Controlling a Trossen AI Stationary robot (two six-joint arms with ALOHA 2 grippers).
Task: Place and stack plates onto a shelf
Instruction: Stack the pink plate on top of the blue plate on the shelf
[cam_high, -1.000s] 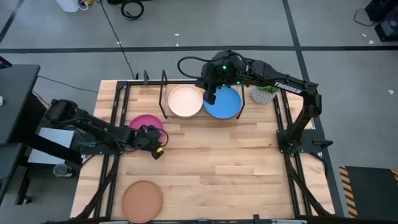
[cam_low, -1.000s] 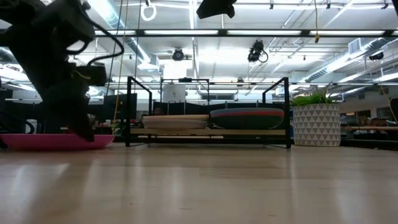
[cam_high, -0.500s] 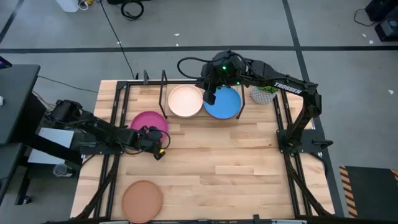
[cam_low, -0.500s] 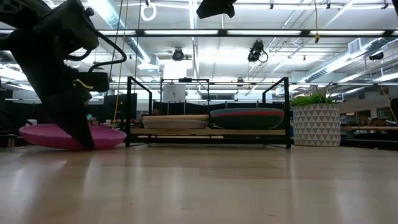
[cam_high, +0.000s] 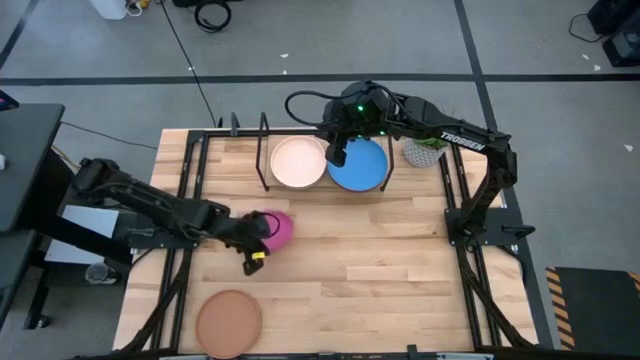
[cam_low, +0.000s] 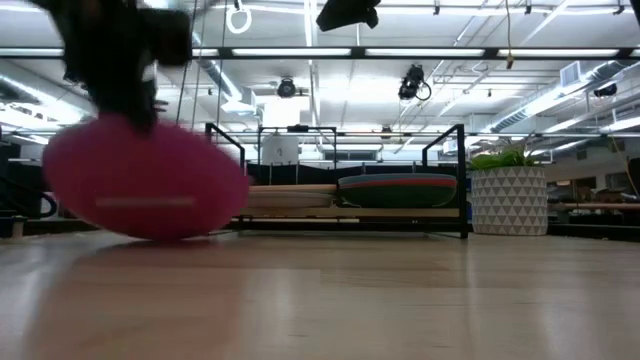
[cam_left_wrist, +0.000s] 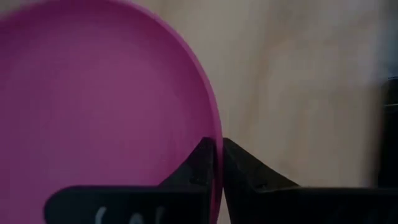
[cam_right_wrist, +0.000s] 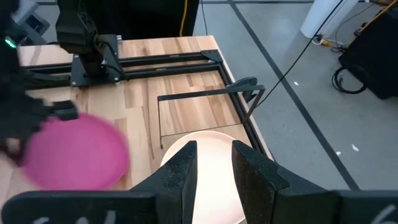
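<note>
Near the table's (cam_high: 380, 270) left edge, about midway along it, the left gripper (cam_left_wrist: 217, 163) is pinched on the rim of the magenta plate (cam_high: 279, 229); the rim runs edge-on through the narrow gap between its two fingers. The plate has its lower edge on or barely off the wood and is tilted steeply in the low view. At the far edge the black shelf (cam_high: 264, 150) carries the cream plate (cam_high: 297, 162) and, beside it, the blue plate (cam_high: 361, 166). The right gripper (cam_right_wrist: 214, 165) hovers over the shelf between those two, its jaws slightly apart and holding nothing. The tan plate (cam_high: 228, 321) lies flat at the near left corner.
</note>
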